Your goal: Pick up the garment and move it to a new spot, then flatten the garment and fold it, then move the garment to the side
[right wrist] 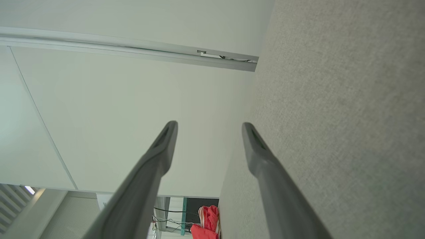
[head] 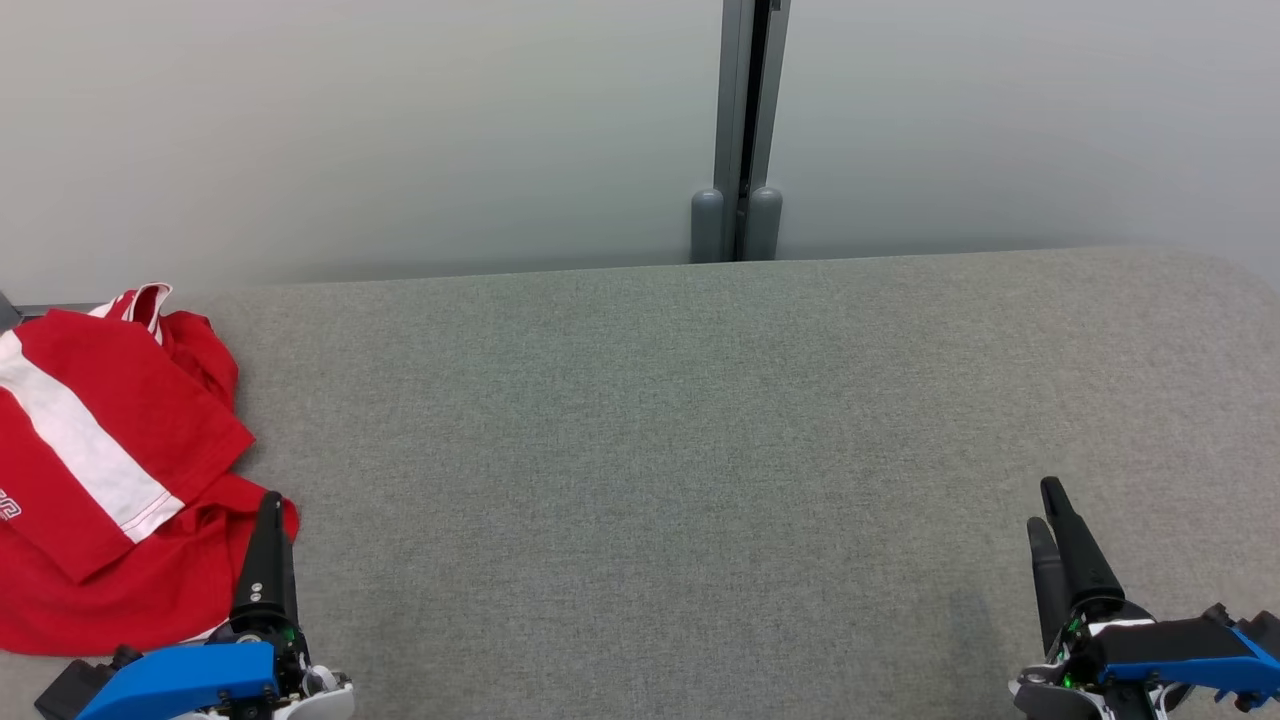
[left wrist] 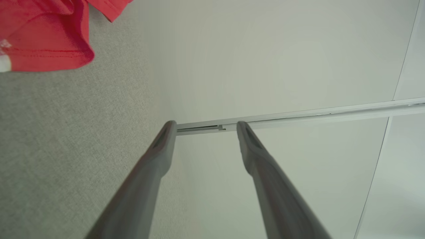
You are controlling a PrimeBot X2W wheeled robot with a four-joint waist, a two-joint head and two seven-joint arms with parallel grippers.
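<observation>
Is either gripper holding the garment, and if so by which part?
Nothing is held. The left gripper and right gripper are both open and empty; the garment lies crumpled near the left one.

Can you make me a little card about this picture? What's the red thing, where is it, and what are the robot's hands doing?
garment: red with a white stripe, crumpled
place: left end of the grey table
left gripper: open, empty, beside the garment
right gripper: open, empty, far from it
task step: pickup not begun
</observation>
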